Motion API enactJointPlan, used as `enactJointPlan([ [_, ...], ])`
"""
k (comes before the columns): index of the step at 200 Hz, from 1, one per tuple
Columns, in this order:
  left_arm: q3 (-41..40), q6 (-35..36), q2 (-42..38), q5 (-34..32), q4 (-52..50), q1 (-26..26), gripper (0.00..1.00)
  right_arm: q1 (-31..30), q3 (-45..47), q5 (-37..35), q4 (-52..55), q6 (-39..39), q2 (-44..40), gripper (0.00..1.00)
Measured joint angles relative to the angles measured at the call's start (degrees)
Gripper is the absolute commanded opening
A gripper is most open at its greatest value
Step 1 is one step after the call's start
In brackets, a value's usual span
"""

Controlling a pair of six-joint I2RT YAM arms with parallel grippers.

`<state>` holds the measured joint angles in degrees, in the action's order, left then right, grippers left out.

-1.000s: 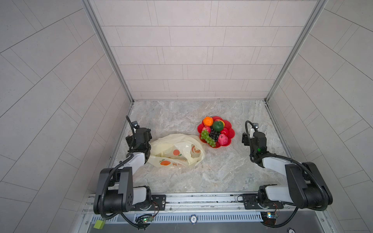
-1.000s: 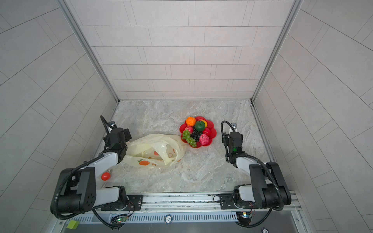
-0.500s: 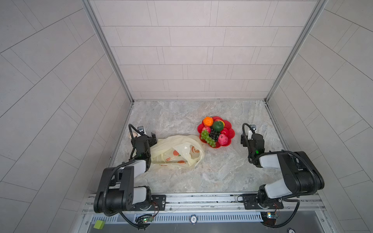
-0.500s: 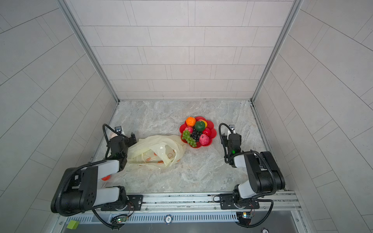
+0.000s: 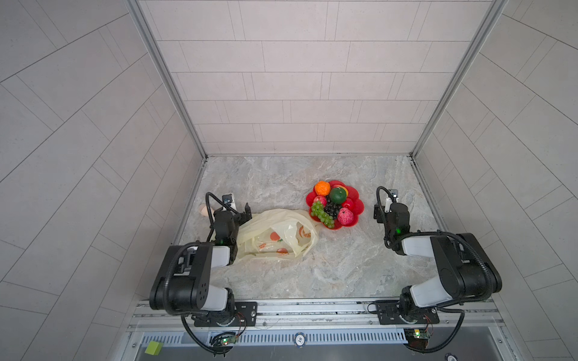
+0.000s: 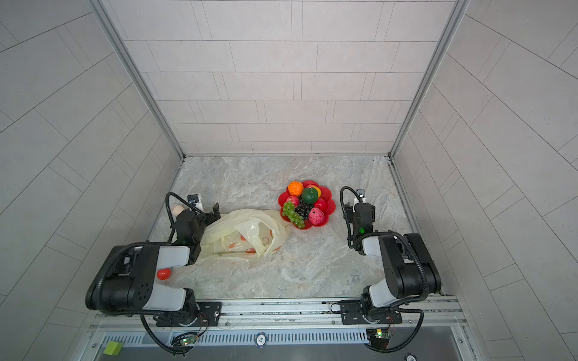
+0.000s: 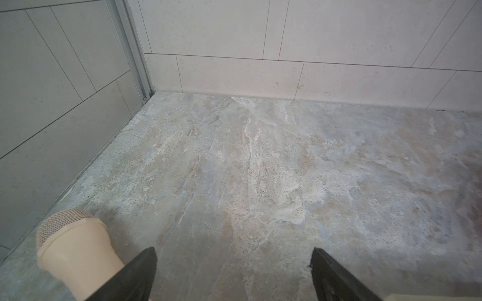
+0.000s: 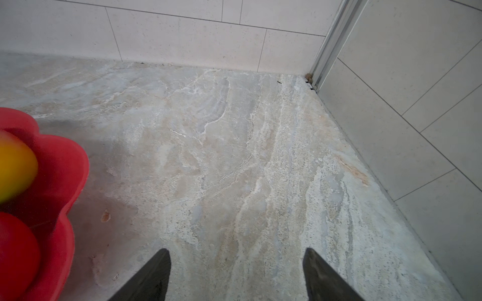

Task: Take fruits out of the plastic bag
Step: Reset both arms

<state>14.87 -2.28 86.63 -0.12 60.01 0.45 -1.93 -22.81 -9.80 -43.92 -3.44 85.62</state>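
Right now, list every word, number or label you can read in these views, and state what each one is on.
"10": on the small round disc at the near edge, seen in both top views.
Print on the plastic bag: orange fruit pictures show, but any lettering is too small to read.
Wrist views: no text visible.

Left arm (image 5: 200,265), right arm (image 5: 450,259) lower now.
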Motion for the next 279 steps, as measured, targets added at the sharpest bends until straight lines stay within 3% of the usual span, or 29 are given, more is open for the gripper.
enactJointPlan([
  [17,-1.1,-0.1,5.2,-0.2,4.3,0.0,0.98,0.0,-0.5,-0.7,0.6,-0.1,0.0,0.86],
  [22,-1.5,-0.3,5.3,-0.4,3.9,0.0,0.98,0.0,-0.6,-0.9,0.8,-0.1,0.0,0.97],
  [26,-1.6,-0.3,5.0,-0.7,3.5,0.0,0.98,0.0,-0.6,-0.9,0.9,-0.3,0.0,0.99],
  [166,6.5,-1.9,4.7,-11.5,-4.6,-1.2,1.0,-0.7,-0.8,-2.8,1.8,-0.4,0.0,0.99],
  [279,6.5,-1.9,4.7,-12.6,-5.4,-1.5,1.0,-0.7,-0.8,-3.1,1.8,-0.4,0.0,1.0],
])
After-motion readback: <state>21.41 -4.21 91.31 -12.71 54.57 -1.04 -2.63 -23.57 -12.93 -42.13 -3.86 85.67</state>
